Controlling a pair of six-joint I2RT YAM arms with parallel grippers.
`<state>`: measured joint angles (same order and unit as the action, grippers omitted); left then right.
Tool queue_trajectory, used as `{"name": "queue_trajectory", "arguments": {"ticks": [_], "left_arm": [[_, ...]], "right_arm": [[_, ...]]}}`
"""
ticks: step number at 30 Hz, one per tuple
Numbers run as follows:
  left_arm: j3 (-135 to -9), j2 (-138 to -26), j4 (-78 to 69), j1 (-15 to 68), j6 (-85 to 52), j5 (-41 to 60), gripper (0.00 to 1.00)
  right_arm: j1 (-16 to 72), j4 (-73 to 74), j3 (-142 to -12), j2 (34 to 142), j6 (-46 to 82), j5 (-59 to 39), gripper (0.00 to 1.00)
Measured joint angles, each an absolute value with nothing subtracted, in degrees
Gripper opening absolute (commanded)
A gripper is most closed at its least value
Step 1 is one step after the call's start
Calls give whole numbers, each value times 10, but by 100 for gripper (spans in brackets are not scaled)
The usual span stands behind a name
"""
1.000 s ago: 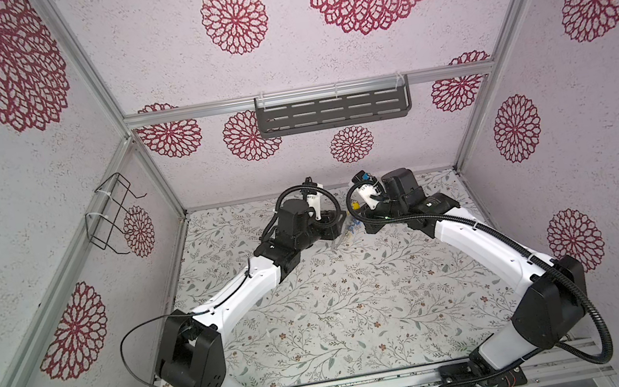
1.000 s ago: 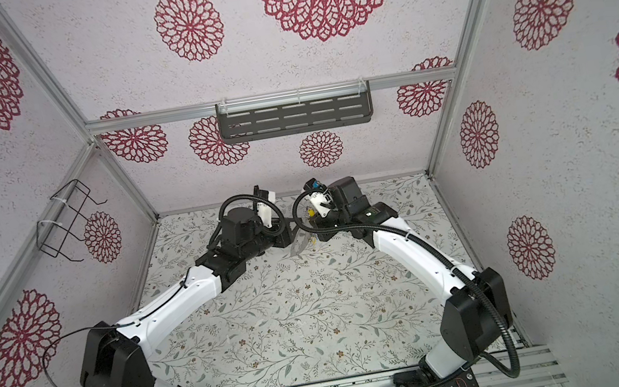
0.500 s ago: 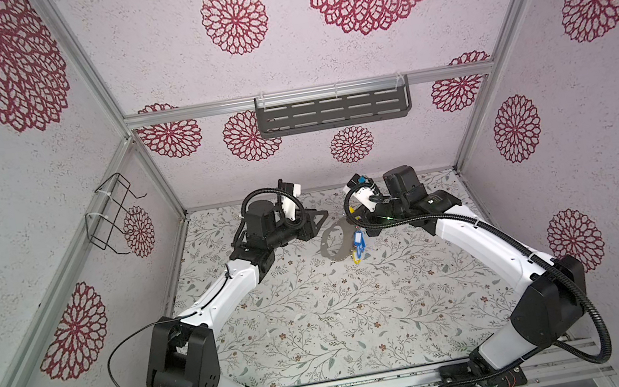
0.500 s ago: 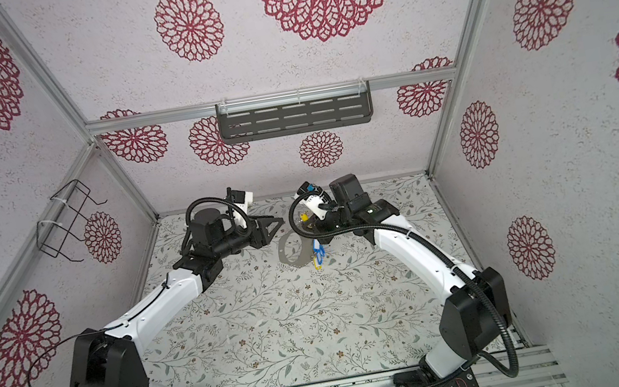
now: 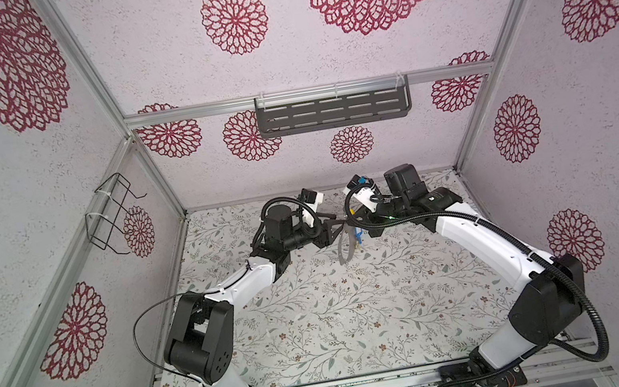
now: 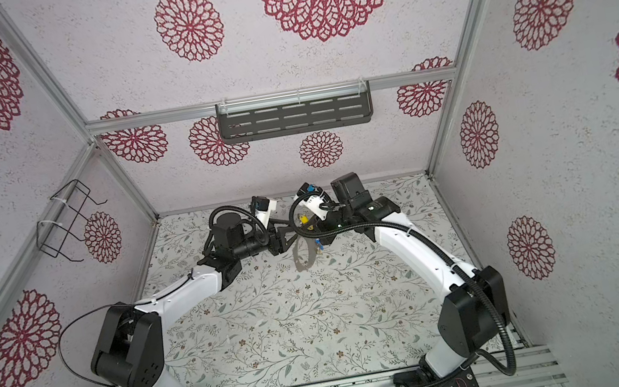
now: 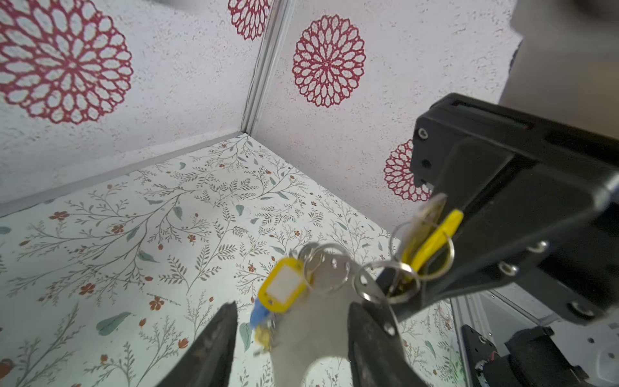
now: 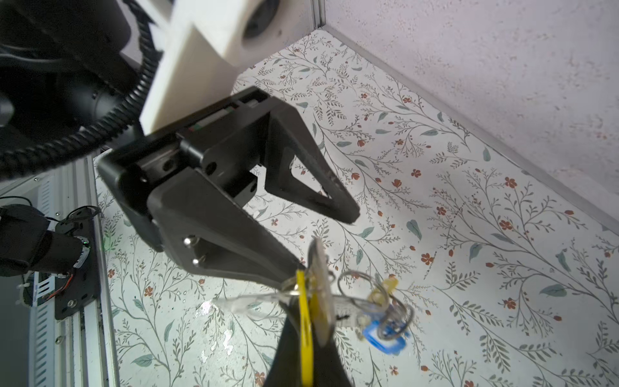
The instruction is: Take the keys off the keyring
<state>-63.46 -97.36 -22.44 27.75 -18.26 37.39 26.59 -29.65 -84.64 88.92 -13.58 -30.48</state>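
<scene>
Grey-brown flat keyring [image 5: 340,252], wide band, big round hole: off the table, hanging at a slant in both top views between the two claws, above the far middle of the floral-print table cover [image 5: 360,312].

Right gripper [image 8: 303,318]: clenched. A yellow oblong plastic key tag [image 7: 435,234] runs edge-on between its fingers. A flat beige piece [image 8: 320,288] lies against that tag in the same pinch. Cannot tell whether that piece belongs to the ring.

Left gripper [image 8: 325,239]: released, jaws well apart. Right wrist view puts one fingertip just beside the bunch, the other clear of it. Left wrist view shows a blurred grey band between the fingers, likely the ring; no squeeze on it that I can see.

Bunch: second yellow tag [image 7: 283,288] with white label window, blue plastic tag [image 8: 385,338] just beside it, thin metal split loops [image 7: 362,287] chaining them.

Progress, my reading: nothing off yet. Every tag in sight is linked through its loop. No loose tag shows on the cover, though the top views are too coarse for small pieces. Ring lifted and one tag pinched, so a first pull looks set up. Left to do: steady the ring with the free claw, work every loop off.
</scene>
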Motion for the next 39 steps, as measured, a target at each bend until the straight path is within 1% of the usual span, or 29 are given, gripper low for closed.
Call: {"name": "queue_trajectory", "arguments": {"ticks": [6,12,19,23,31,33,39], "left_arm": [[-629,-971,-250,279,-215,392,48],[-629,-964,-264,282,-231,416,47],[-631,-961,-272,284,-249,434,30],[-633,-961,-271,283,-257,435,23],[-634,-961,-274,272,-287,437,3],[-635,-961,-276,270,-292,437,0],[-642,-961,-270,271,-305,438,0]], "right_arm": [[259,-301,-846,889,-140,-308,0],[259,-305,-846,889,-140,-310,0],[259,-305,-846,891,-139,-321,0],[259,-307,-846,892,-139,-324,0],[253,-312,-850,892,-139,-323,0],[251,-312,-850,893,-139,-324,0],[250,-313,-856,899,-139,-326,0]]}}
